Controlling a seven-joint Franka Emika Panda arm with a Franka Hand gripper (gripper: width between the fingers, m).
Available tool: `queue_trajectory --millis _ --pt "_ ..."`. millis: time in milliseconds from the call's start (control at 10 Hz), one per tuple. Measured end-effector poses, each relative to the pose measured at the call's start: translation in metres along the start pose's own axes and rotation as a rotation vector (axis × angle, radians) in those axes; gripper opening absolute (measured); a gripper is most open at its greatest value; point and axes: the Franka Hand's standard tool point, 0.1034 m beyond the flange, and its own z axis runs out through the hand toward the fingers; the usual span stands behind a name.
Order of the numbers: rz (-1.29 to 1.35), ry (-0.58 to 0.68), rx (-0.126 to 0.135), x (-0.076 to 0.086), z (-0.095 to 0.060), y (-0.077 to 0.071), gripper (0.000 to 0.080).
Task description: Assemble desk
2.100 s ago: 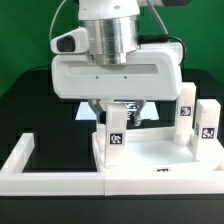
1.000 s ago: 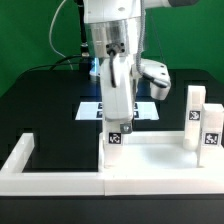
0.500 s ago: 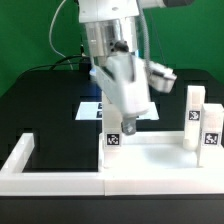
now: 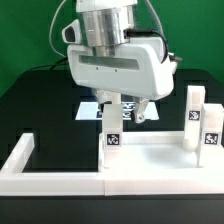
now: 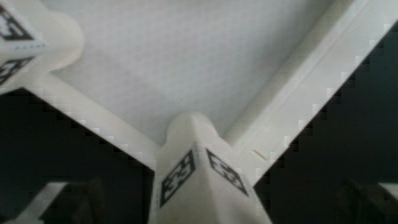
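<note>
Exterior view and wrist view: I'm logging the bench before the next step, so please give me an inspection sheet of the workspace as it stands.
Surface: black table, bordered in front by a low white wall.
Job's things: desk panel lies flat; one tagged leg stands upright at its corner on the exterior view's left, two more legs upright at its corner on the exterior view's right. A fourth leg stands behind the one on the left.
Clutter: nothing seen.
Grippers: gripper open, above the leg at the left corner, holding nothing.
Cables: cables run behind the arm.
Surroundings: green backdrop; marker board flat on the table behind the panel.
</note>
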Motion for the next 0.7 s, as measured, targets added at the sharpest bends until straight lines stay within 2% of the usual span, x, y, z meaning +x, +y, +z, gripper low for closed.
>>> queue_trajectory --millis 100,300,400,500,700 --pt "-0.263 0.011 -0.026 0.006 0.002 0.004 0.0649" --pt "-0.604 -0.016 -0.036 0.010 0.002 -0.005 0.0649" --pt "-0.665 -0.017 -0.049 0.008 0.004 -0.008 0.0649" --pt "-0.638 -0.017 -0.048 0.009 0.004 -0.007 0.0649" --pt "-0.621 -0.012 -0.055 0.012 0.004 -0.004 0.0381"
